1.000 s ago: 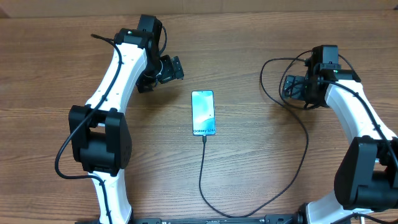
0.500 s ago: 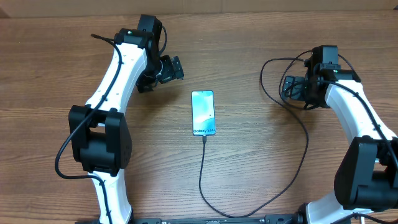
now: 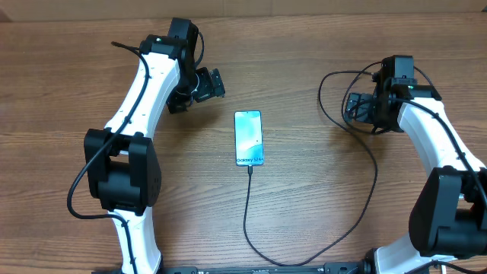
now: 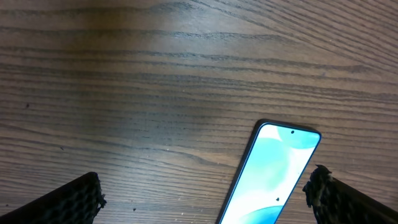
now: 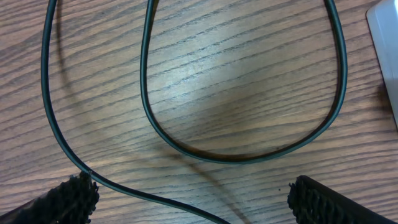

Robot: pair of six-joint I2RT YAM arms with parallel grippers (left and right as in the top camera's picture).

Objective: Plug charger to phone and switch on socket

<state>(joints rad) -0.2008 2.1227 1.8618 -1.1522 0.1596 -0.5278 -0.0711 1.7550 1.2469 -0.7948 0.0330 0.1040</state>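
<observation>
The phone [image 3: 249,138] lies flat mid-table with its cyan screen lit; its top end [image 4: 273,174] shows in the left wrist view. The charger, a thin black cable [image 3: 246,205], meets the phone's near edge, sweeps right and loops up [image 3: 329,91] by the right arm; its loop [image 5: 242,152] lies under the right wrist camera. My left gripper [image 3: 215,84] hovers open up-left of the phone, fingertips [image 4: 87,196] wide apart, gripper [image 4: 205,193] empty. My right gripper [image 3: 354,107] is open over the cable loop, gripper [image 5: 193,196] holding nothing. The socket is out of view.
A pale flat corner [image 5: 385,50] shows at the right edge of the right wrist view; I cannot tell what it is. Both arm bases [image 3: 122,175] stand along the near edge of the wooden table [image 3: 304,46].
</observation>
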